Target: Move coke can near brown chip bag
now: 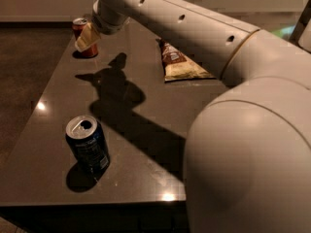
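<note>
The red coke can (81, 29) stands upright at the table's far left corner. My gripper (87, 39) is right in front of it, at the end of the long white arm, and covers the can's middle part. The brown chip bag (181, 62) lies flat at the far middle of the table, right of the can; the arm hides its upper right part.
A dark blue open can (88, 146) stands upright near the front left of the dark table (146, 130). The white arm (204, 38) and its big body (252, 164) fill the right side. The arm's shadow lies across the table's middle.
</note>
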{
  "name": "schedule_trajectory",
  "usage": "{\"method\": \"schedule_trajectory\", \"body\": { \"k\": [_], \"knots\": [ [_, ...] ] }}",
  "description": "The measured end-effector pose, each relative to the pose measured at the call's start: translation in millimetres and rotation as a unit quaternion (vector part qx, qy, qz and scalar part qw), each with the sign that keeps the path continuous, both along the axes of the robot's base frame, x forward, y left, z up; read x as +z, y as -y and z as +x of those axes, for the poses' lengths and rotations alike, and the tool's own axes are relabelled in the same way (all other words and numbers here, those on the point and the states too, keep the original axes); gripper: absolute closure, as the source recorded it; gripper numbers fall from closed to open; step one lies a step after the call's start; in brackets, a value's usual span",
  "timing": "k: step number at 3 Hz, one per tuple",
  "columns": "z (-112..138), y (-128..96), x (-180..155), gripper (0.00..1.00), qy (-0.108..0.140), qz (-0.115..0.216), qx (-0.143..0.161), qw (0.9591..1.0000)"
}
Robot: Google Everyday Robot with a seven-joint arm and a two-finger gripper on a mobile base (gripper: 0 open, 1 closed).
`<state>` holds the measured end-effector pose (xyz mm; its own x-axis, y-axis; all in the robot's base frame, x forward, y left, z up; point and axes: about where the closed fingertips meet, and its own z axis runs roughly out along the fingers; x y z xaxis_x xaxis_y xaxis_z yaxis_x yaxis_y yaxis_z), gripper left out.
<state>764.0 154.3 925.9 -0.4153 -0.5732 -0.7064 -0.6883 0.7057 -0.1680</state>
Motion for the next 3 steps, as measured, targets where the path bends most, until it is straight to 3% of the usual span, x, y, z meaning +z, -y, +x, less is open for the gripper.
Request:
{"method": "schedule_trajectory", "body": {
  "k": [2,3],
  "knots": [
    [21,-46,5,0.00,-0.012,0.034,0.010,0.9993],
    [29,-59,2,0.00,-0.017,0.033,0.007,0.9993]
  ]
}}
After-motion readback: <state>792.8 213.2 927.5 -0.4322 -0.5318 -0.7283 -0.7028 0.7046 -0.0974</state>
